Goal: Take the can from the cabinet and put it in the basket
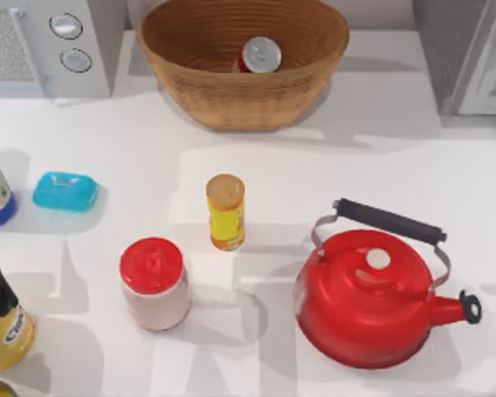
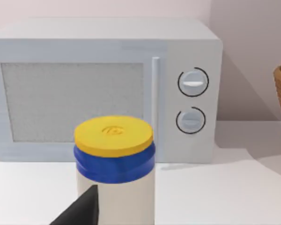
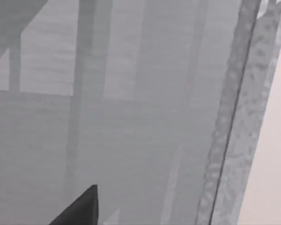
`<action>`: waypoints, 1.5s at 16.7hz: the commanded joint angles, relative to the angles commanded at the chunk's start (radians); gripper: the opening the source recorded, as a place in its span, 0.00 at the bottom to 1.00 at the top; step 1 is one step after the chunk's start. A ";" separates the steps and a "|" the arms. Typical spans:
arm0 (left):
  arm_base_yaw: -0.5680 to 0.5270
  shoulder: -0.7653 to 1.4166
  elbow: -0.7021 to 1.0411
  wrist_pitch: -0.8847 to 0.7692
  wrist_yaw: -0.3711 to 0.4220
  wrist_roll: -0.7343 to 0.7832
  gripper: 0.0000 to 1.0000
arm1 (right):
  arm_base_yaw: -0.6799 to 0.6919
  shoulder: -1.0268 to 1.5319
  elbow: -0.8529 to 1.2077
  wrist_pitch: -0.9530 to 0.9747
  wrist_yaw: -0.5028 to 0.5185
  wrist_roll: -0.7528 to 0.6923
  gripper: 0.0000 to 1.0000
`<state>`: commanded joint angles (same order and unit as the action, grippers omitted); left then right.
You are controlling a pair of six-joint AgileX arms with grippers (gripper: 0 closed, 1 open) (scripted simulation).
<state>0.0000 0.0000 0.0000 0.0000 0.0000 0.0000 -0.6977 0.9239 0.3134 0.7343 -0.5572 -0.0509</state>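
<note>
The table was white. The basket at upper centre was tan-brown with ribbed woven coils, and the can in it showed a shiny silver top and red sides. At upper left the microwave was white with a speckled grey door panel. A yellow tube had a tan lid, the jar was pale with a red lid, and the kettle was red with a black handle. The soap was bright blue. The cabinet at upper right looked grey, perhaps faintly mottled.
</note>
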 joint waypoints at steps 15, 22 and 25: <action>0.000 0.000 0.000 0.000 0.000 0.000 1.00 | -0.328 0.627 0.054 0.475 -0.455 0.081 1.00; 0.000 0.000 0.000 0.000 0.000 0.000 1.00 | -0.340 0.569 0.216 0.318 -0.428 0.059 1.00; 0.000 0.000 0.000 0.000 0.000 0.000 1.00 | -0.338 0.511 0.436 0.099 -0.416 0.046 1.00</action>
<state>0.0000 0.0000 0.0000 0.0000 0.0000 0.0000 -1.0361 1.4353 0.7496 0.8333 -0.9727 -0.0047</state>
